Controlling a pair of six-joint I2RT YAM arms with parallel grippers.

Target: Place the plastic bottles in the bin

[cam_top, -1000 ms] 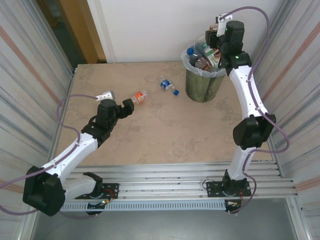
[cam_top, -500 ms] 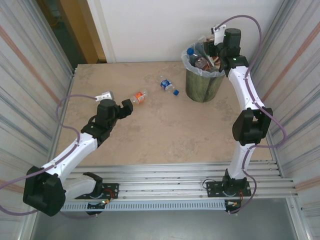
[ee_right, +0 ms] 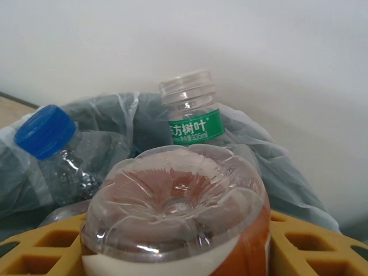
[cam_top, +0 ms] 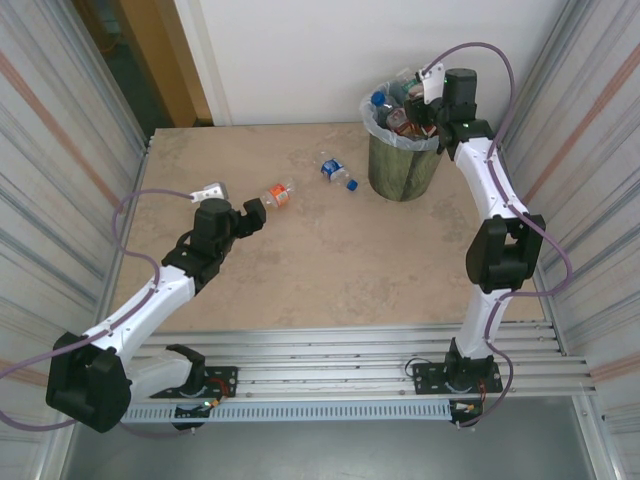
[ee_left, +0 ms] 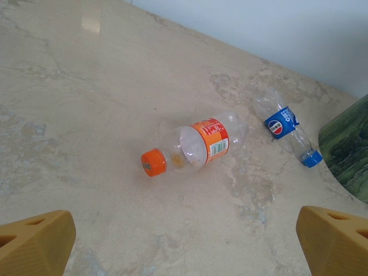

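Most of the brownish bottle [ee_right: 172, 213] is being cut off by the right wrist view's edge, its base showing where the right gripper [ee_right: 175, 244] is clasping it just over the bin [cam_top: 403, 170]. The left gripper [ee_left: 185, 241] is hanging wide open, an orange-capped bottle [ee_left: 195, 144] lying just ahead and a blue-labelled bottle [ee_left: 284, 129] farther ahead to its right.

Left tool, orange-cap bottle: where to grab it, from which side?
Grip the orange-cap bottle across its labelled mid-body, coming down from above. It lies on its side, cap toward the open left tool, so the jaws can straddle its long axis; the cap end looks too narrow for a sure hold. The blue-label bottle lies apart, likely out of the way.
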